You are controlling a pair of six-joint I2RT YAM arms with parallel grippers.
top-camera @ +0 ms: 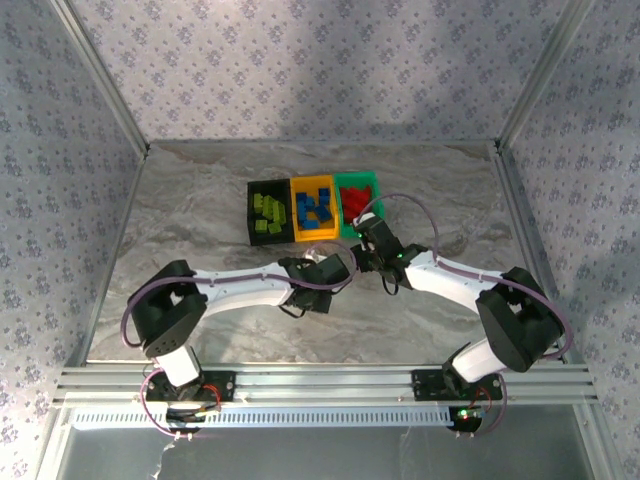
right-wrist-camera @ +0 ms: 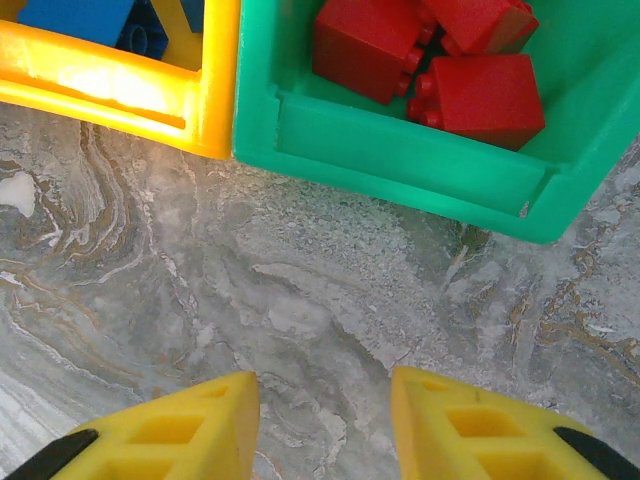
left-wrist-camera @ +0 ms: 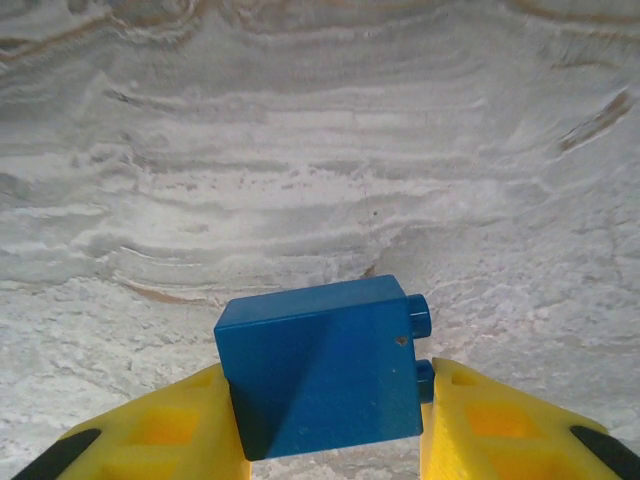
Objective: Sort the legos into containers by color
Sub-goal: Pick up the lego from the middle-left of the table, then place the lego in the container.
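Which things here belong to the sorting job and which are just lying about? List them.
Job: blue brick in the left gripper; black bin with lime bricks; orange-yellow bin with blue bricks; green bin with red bricks.
Just there: marble table, patterned walls, metal frame.

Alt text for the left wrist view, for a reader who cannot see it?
A blue lego brick is clamped between the two yellow fingers of the left gripper, its studs pointing right. Behind it stretches the grey marbled table.
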